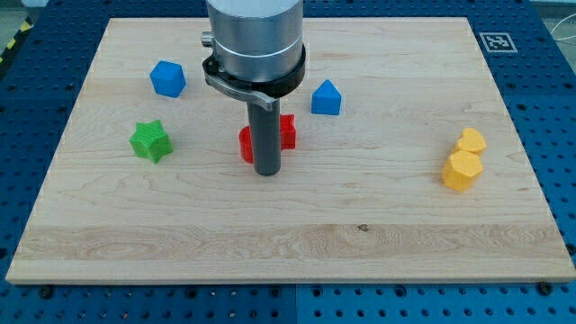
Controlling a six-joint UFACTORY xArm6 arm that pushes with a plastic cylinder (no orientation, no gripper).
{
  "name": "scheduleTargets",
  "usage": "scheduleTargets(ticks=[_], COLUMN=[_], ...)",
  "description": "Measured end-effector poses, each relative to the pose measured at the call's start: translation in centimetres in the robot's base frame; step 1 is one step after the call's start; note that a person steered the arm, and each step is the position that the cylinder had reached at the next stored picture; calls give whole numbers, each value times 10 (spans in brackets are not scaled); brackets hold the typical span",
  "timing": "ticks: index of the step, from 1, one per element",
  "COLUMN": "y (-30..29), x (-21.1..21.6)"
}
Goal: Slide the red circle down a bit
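Pale wooden board (297,234), blue perforated table (558,135), my tip (267,172) touching red block (247,144)

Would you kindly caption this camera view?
My tip stands in front of red blocks on the wooden board.

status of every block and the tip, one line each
my tip: down on the board, in front of the red blocks, partly hiding them
red block left of the rod: flat, shape hidden
red block right of the rod: flat, shape hidden
blue hexagon-like block: flat, alone
blue house-shaped block: flat, alone
green star: flat, alone
two yellow blocks: flat, touching
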State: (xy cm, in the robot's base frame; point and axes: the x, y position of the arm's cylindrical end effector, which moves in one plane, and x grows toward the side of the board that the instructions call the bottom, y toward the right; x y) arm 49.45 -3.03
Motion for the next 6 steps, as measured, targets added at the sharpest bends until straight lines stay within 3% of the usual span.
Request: scheduleTargets(ticks=[3,6], y=[-33,-55], x=[37,-8])
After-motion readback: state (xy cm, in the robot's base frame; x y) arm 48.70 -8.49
